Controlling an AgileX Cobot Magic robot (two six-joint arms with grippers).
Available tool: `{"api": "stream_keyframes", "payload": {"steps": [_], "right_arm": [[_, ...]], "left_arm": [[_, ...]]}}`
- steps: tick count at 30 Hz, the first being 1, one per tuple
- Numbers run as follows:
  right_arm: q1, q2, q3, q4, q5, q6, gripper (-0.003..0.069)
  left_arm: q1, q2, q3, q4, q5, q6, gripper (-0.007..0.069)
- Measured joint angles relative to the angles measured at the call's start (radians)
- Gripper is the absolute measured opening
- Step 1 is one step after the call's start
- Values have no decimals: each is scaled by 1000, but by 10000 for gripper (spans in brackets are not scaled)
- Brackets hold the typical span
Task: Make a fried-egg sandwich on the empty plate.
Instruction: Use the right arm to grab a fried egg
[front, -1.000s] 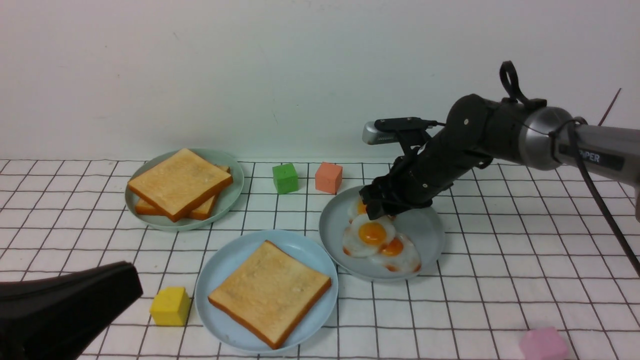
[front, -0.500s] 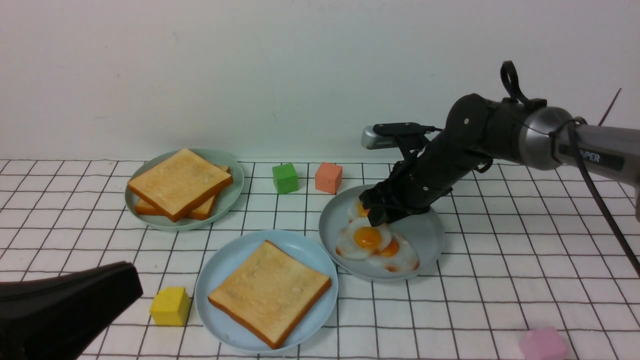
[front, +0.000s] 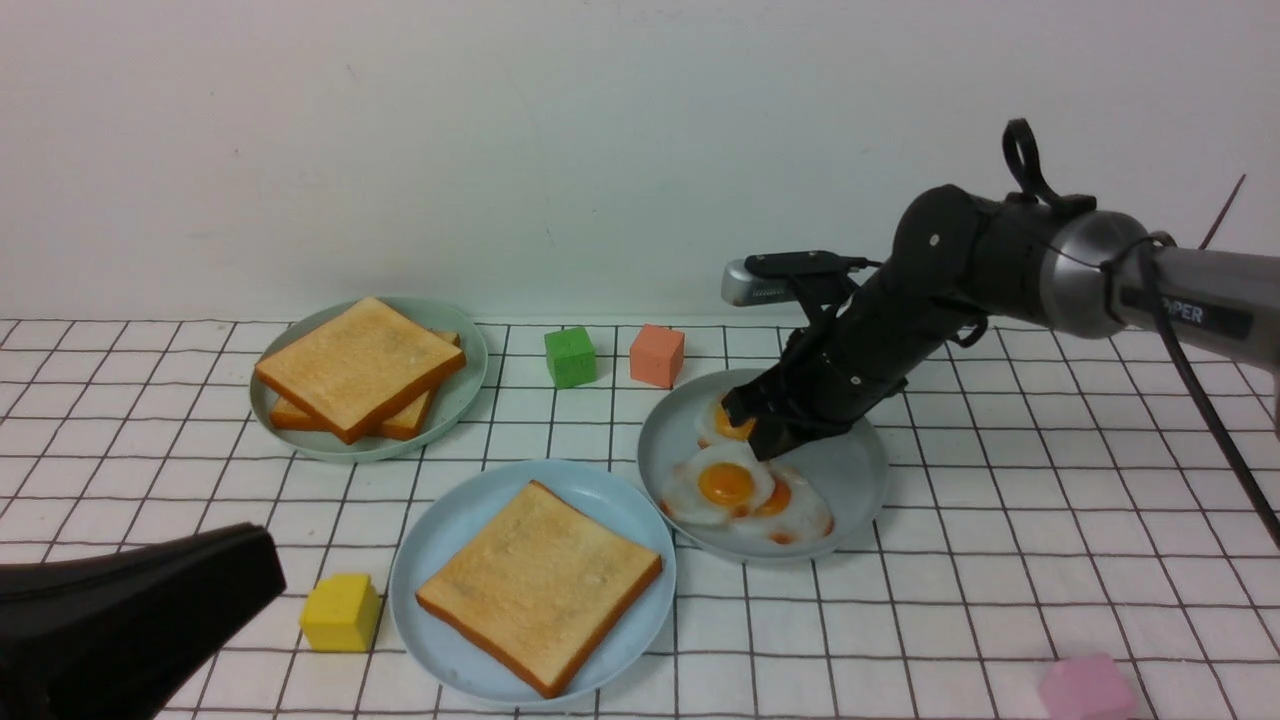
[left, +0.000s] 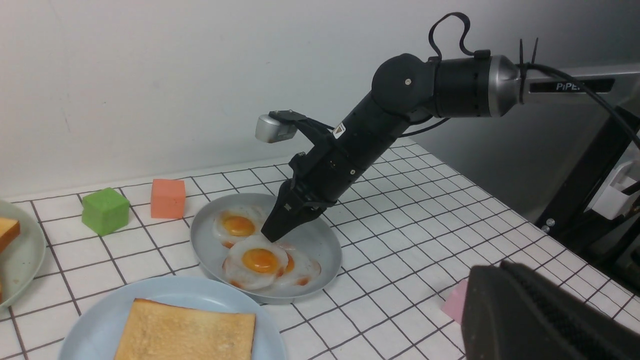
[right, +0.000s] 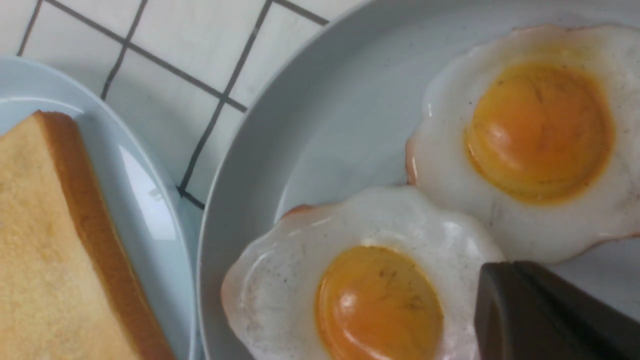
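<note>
The sky-blue plate (front: 440, 530) at front centre holds one toast slice (front: 540, 585); no stacked sandwich shows. To its right, the grey plate (front: 850, 470) holds three fried eggs. My right gripper (front: 762, 445) is tilted down over it and shut on the back edge of the top fried egg (front: 727, 483). This egg lies partly over another and reaches the plate's left rim. The left wrist view shows the same grip (left: 270, 235) on that egg (left: 255, 260). In the right wrist view a dark fingertip (right: 500, 300) rests on its white (right: 280, 270). My left gripper (front: 255, 570) is shut and empty, high above the table at front left.
A pale green plate (front: 465, 390) at back left holds two stacked toast slices (front: 360, 365). A green cube (front: 570, 356) and an orange cube (front: 657, 354) stand behind the plates. A yellow cube (front: 342, 612) sits left of the blue plate, and a pink cube (front: 1088, 688) at front right.
My right gripper has moved a little toward the front, dragging the top egg across the grey plate toward the blue plate. The left arm has not moved.
</note>
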Motion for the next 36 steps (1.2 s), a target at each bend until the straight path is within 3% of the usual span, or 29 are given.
{"api": "stream_keyframes", "payload": {"steps": [11,16,23,24,27,36], "right_arm": [[0,-126,0,-30,104,6,-11],[0,-113,0,-39,145,115,6],[11,-41,0,-41,69,175,197],[13,-29,0,-40,48,176,257],[18,-18,0,-34,17,176,343],[27,19,0,-23,-54,176,367]], "left_arm": [[0,0,0,0,59,0,-10],[0,0,0,0,68,0,-10],[0,0,0,0,70,0,-6],[0,0,0,0,70,0,-5],[0,0,0,0,71,0,-3],[0,0,1,0,71,0,2]]}}
